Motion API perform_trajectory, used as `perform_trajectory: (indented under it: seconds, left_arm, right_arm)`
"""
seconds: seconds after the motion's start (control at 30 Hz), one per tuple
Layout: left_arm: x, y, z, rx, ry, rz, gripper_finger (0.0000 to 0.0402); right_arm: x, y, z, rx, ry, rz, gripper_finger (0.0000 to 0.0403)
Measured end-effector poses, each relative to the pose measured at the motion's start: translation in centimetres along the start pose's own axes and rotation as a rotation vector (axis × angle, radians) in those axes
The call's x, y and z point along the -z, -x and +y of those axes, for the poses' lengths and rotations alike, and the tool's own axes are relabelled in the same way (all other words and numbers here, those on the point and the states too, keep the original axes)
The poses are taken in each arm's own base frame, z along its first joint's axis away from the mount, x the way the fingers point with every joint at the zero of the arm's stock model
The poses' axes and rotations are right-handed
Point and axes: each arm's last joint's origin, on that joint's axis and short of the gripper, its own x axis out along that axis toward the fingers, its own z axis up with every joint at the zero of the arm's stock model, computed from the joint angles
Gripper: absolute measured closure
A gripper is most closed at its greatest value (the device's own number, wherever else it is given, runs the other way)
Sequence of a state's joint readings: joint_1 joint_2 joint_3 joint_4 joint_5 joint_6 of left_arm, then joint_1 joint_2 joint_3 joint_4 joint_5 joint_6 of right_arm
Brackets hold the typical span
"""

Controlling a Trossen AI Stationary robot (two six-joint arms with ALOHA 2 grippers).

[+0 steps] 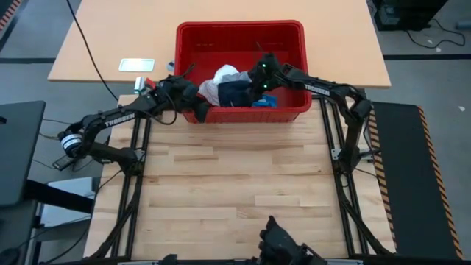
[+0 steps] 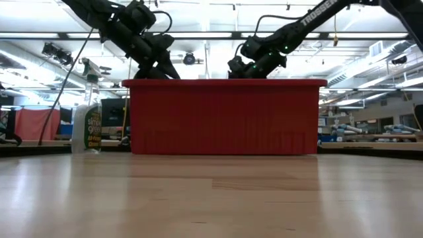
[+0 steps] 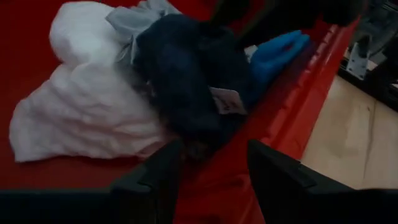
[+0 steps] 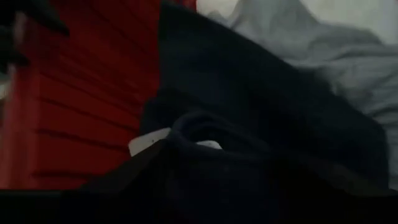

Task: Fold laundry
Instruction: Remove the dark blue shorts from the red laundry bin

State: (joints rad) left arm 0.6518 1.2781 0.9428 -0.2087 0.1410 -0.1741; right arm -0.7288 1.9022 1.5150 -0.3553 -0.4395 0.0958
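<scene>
On both arms, white lettering reads "TROSSEN".

Right in front of my camera lies the dark navy cloth, bunched into thick folds and filling most of what I see. A small white tag shows at its near fold. Behind it rests the grey cloth, crumpled and touching the navy piece. Beside them rises the ribbed red basket wall.
</scene>
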Motion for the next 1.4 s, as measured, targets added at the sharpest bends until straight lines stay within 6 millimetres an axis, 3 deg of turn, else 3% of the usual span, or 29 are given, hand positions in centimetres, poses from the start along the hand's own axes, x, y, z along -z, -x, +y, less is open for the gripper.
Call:
perform_trajectory:
  seconds: [0.13, 0.3, 0.37, 0.5, 0.63, 0.8, 0.97, 1.17, 1.4]
  left_arm:
    - [-0.1, 0.0, 0.0, 0.003, -0.013, -0.012, 0.0218]
    - [-0.2, 0.0, 0.0, 0.004, -0.011, -0.018, 0.0219]
    - [-0.2, 0.0, 0.0, 0.005, -0.010, -0.018, 0.0219]
    - [-0.2, 0.0, -0.1, 0.009, -0.010, -0.018, 0.0225]
    - [-0.1, 0.0, -0.8, 0.031, -0.021, -0.018, 0.0235]
    - [-0.7, 0.4, -2.5, 0.093, -0.077, -0.089, 0.0243]
    - [-1.7, 1.1, -4.8, 0.174, -0.150, -0.187, 0.0241]
    - [-3.9, 2.7, -7.9, 0.253, -0.268, -0.270, 0.0195]
    - [-6.0, 5.0, -11.1, 0.258, -0.441, -0.345, 0.0122]
  right_arm:
    - [0.7, -1.2, -0.6, 0.004, -0.016, 0.040, 0.0195]
    - [1.1, -1.4, -0.8, 0.007, -0.028, 0.064, 0.0345]
    - [0.8, -1.0, -0.5, 0.005, -0.015, 0.053, 0.0383]
    - [-0.2, 0.9, 0.5, 0.034, 0.006, 0.001, 0.0386]
    - [-1.7, 4.1, 2.3, 0.039, 0.064, -0.094, 0.0389]
    - [-3.1, 8.3, 5.8, -0.065, 0.205, -0.208, 0.0389]
    - [-3.2, 11.4, 10.5, -0.236, 0.420, -0.277, 0.0389]
    - [-2.4, 14.8, 15.7, -0.371, 0.608, -0.357, 0.0389]
    - [-1.5, 18.1, 19.2, -0.418, 0.672, -0.428, 0.0389]
